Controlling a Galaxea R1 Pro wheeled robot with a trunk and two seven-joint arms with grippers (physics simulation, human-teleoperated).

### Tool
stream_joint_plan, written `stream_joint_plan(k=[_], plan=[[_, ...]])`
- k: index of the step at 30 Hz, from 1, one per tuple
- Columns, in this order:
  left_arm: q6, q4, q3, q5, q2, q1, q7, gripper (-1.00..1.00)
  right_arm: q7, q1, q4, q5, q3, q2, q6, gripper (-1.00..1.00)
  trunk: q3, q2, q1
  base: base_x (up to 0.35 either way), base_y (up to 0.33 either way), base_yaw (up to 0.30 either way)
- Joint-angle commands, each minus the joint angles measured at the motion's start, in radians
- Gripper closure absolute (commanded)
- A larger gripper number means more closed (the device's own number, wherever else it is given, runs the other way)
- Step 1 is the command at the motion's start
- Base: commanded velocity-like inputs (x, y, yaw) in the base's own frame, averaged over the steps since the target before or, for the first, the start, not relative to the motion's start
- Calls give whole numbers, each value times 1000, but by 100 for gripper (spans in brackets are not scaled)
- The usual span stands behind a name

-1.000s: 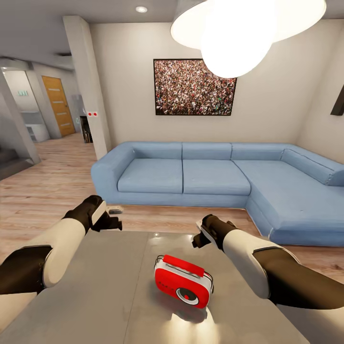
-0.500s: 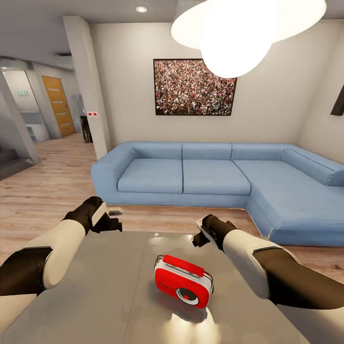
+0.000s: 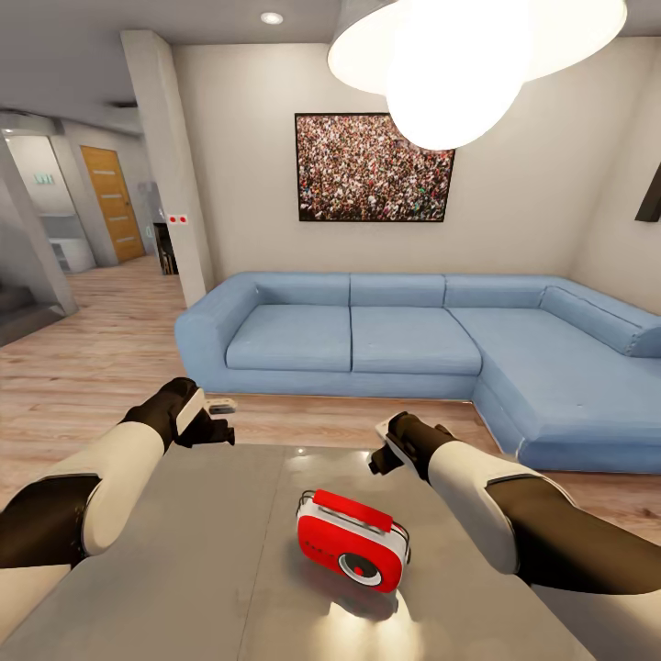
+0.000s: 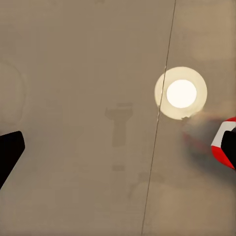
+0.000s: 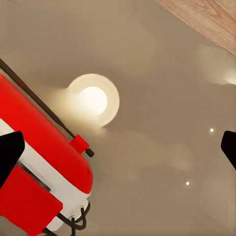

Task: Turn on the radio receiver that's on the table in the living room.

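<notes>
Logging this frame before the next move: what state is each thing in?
Red, white-trimmed radio receiver: upright on the table, untouched, dial centre red.
Glossy grey table: bearing the radio.
Left gripper: jaws open, empty, above the table.
Right gripper: jaws open, empty, beyond the radio.
White pendant lamp: lit.

The radio receiver [image 3: 352,540] sits on the worktop [image 3: 184,569]. The left claw [image 3: 218,430] hangs over the far left edge, the right claw [image 3: 379,459] just behind the radio. The sofa [image 3: 413,353] stands behind the worktop.
</notes>
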Motion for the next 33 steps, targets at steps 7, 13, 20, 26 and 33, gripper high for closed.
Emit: stream_joint_plan(k=[7, 13, 20, 26, 33], plan=[[0, 0, 0, 0, 0, 1, 0, -100, 103, 1, -2, -10, -6, 0, 2, -100, 0, 0, 0, 0, 0, 0], [0, 0, 0, 0, 0, 2, 0, -100, 111, 0, -3, -110, -7, 0, 2, -100, 0, 0, 0, 0, 0, 0], [0, 0, 0, 0, 0, 2, 0, -100, 108, 1, -3, -218, -8, 0, 3, -100, 0, 0, 0, 0, 0, 0], [0, 1, 0, 0, 0, 3, 0, -100, 109, 1, -2, -258, -8, 0, 3, -100, 0, 0, 0, 0, 0, 0], [0, 1, 0, 0, 0, 3, 0, -100, 109, 1, 0, -347, -8, 0, 4, -100, 0, 0, 0, 0, 0, 0]])
